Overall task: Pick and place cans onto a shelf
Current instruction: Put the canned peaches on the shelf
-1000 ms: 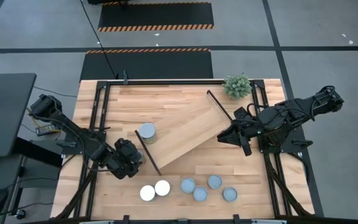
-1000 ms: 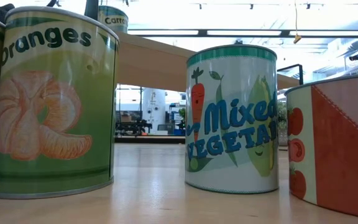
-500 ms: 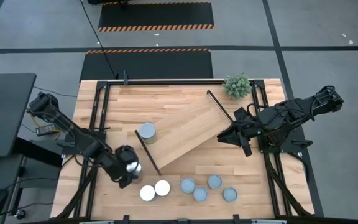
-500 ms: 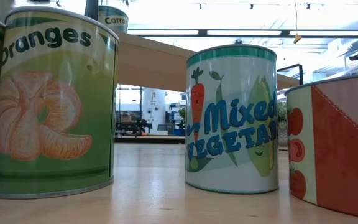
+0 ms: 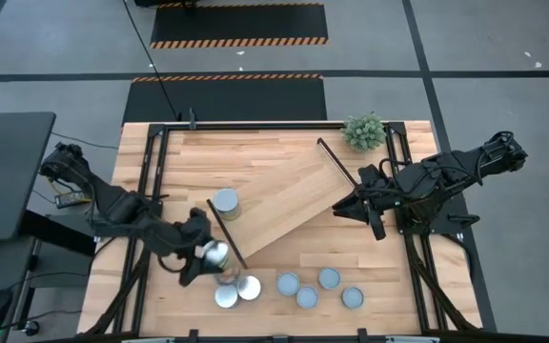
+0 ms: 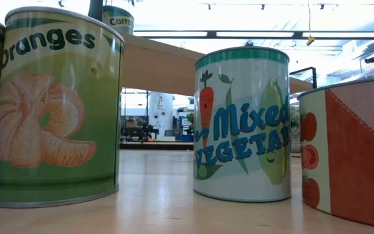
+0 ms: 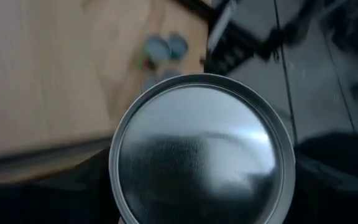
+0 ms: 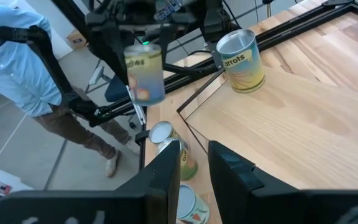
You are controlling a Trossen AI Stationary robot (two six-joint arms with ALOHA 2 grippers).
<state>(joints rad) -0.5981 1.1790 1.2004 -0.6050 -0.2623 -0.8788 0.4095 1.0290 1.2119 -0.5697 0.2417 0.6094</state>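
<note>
My left gripper [image 5: 208, 257] is shut on a can [image 5: 217, 252] and holds it in the air off the near left end of the shelf [image 5: 289, 202]. The can's silvery round end [image 7: 201, 149] fills the left wrist view. A carrots can [image 5: 225, 201] stands on the shelf's left end. Two white-topped cans [image 5: 237, 292] and several blue-grey-topped cans [image 5: 307, 296] stand on the table near its front edge. My right gripper [image 8: 194, 165] waits at the table's right side, open by a narrow gap with nothing in it. My left gripper holds the can by its side wall [image 8: 143, 53], coming at it from above on a slant from the table's left. The can itself hides the fingers in the left wrist view. The can is tipped on a slant with the gripper, lifted clear of the table.
A small green plant [image 5: 364, 131] stands at the far right corner. Black frame rails [image 5: 151, 171] run along the table's sides. A person [image 8: 23, 68] stands beyond the table's left side. The oranges can [image 6: 57, 104] and mixed-vegetables can [image 6: 242, 123] loom close in the low view.
My left gripper has risen and shifted toward the table's near edge and a little to the right, tipping from pointing down toward a shallower slant. The can it holds has come up off the table and now shows beside the shelf's near left end.
</note>
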